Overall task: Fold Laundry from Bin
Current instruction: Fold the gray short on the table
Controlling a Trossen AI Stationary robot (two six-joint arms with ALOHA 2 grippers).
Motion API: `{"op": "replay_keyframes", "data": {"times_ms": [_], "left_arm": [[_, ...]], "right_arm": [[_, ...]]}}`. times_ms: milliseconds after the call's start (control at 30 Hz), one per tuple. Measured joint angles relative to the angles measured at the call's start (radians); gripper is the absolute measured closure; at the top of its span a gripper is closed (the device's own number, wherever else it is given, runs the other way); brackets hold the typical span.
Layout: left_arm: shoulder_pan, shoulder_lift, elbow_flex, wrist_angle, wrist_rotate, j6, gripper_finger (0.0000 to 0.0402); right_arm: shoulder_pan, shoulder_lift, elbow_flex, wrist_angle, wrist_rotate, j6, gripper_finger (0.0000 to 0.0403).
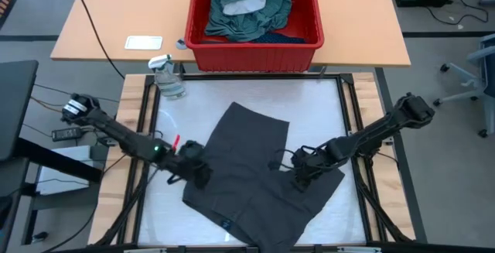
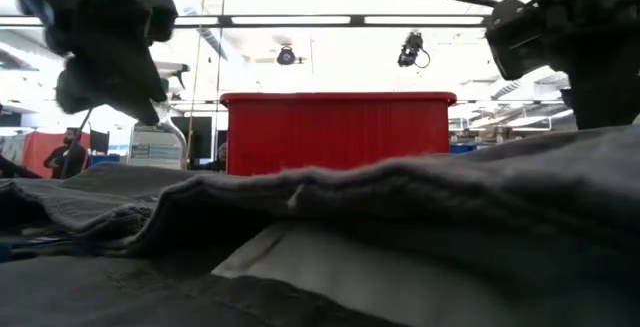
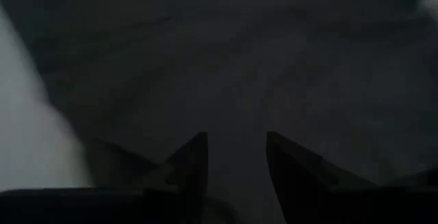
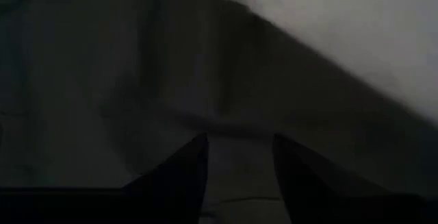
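On the white table [image 1: 325, 106] I see the dark grey garment [image 1: 255, 168] spread flat. Left gripper [image 1: 195, 168] and right gripper [image 1: 300, 172] are above its side edges, fingers parted; whether they pinch cloth I cannot tell. Far behind, the red bin [image 1: 255, 52] holds teal laundry [image 1: 247, 9].

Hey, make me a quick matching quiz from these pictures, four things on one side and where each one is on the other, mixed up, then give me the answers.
Things:
1. dark grey garment
2. red bin
3. teal-green T-shirt
4. spray bottle

Places:
A. heaped inside the bin
B. on the wooden table beyond the work surface
C. spread out on the white work surface, between both grippers
D. at the far left corner of the work surface

Pairs: 1-C, 2-B, 3-A, 4-D
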Motion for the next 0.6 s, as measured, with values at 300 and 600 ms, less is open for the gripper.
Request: {"op": "replay_keyframes", "data": {"times_ms": [300,600], "left_arm": [[-0.054,0.202,0.136,0.079,-0.058,-0.199,0.0271],[-0.059,0.485,0.414,0.067,-0.035,-0.278,0.0277]], "right_arm": [[-0.129,0.121,-0.029,0.082,-0.064,-0.42,0.0231],[-0.127,0.209,-0.026,0.148,-0.071,-0.636,0.0231]]}}
